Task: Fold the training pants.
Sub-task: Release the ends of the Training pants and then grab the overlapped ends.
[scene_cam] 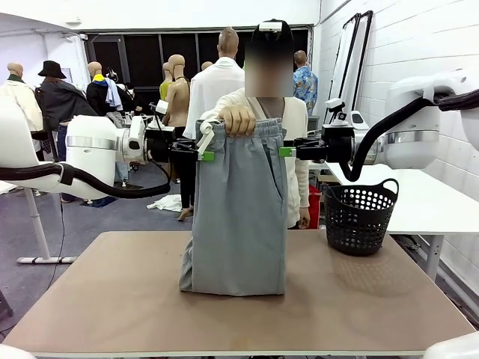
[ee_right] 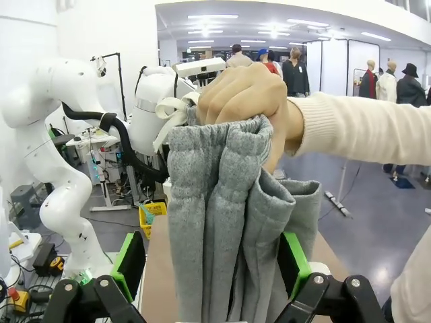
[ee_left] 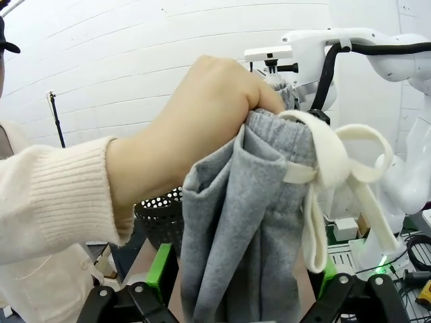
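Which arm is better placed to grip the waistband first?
Right, narrowly: the right gripper and left gripper both straddle the training pants open, but the drawstring dangles beside the left one's pad.

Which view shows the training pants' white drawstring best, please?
The left wrist view: the drawstring hangs knotted, close and large. The front view shows it tiny at the waistband; the right wrist view, beside the person's hand.

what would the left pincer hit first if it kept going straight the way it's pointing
The grey pants: the left pincer points at their top edge, and its wrist view shows the cloth between its open jaws. The person's hand grips the waistband just above, though depth is hard to judge.
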Robot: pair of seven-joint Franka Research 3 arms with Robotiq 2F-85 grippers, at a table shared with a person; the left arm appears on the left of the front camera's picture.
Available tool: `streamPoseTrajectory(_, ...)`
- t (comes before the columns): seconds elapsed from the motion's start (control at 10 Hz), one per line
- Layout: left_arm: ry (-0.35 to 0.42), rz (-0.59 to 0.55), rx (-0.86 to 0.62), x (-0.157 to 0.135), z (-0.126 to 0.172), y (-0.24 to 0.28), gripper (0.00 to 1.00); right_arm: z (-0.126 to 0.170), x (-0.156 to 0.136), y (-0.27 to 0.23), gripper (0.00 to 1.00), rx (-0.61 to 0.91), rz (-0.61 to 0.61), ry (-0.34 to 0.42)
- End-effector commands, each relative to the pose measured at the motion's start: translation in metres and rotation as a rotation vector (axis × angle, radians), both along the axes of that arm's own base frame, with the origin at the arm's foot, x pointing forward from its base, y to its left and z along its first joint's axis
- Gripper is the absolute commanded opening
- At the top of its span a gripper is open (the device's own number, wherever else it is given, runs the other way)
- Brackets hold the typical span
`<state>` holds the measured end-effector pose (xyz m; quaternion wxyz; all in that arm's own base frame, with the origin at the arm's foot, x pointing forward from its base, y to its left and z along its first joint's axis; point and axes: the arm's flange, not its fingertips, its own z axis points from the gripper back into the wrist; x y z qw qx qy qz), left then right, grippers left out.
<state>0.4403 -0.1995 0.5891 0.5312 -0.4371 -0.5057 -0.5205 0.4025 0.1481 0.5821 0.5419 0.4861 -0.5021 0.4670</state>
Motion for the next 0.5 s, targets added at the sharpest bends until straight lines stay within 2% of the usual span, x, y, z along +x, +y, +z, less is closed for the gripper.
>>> streamPoseTrajectory(0.0,0.011,-0.001,0.011,-0.001,0.008,-0.005,1.00,-0.010,0.002,0.009,1.00,0.024,-0.022,-0.035)
streamPoseTrajectory(0.4,0.014,-0.008,0.013,-0.002,0.007,-0.006,1.00,-0.013,0.012,0.017,1.00,0.017,-0.068,-0.079)
